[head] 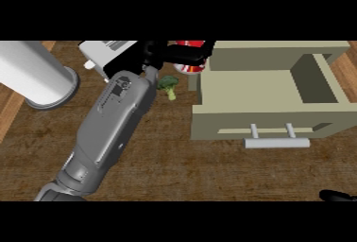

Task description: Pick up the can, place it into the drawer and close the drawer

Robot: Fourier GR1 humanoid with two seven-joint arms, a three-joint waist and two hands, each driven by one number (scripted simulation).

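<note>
Overhead, left hand [167, 53] fingers curled round red can [190, 66] (long axis unclear), beside open drawer [268, 101]

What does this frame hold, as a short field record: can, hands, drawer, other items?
can: red and white can, off the counter beside the drawer's left wall, partly hidden by the hand
left hand: black left hand, fingers curled round the can
right hand: only a bit of the right hand shows at the lower right edge; fingers not readable
drawer: beige drawer pulled open, nothing inside, handle at the front
other items: broccoli on the counter; white cylinder at left; toaster behind the arm
</note>
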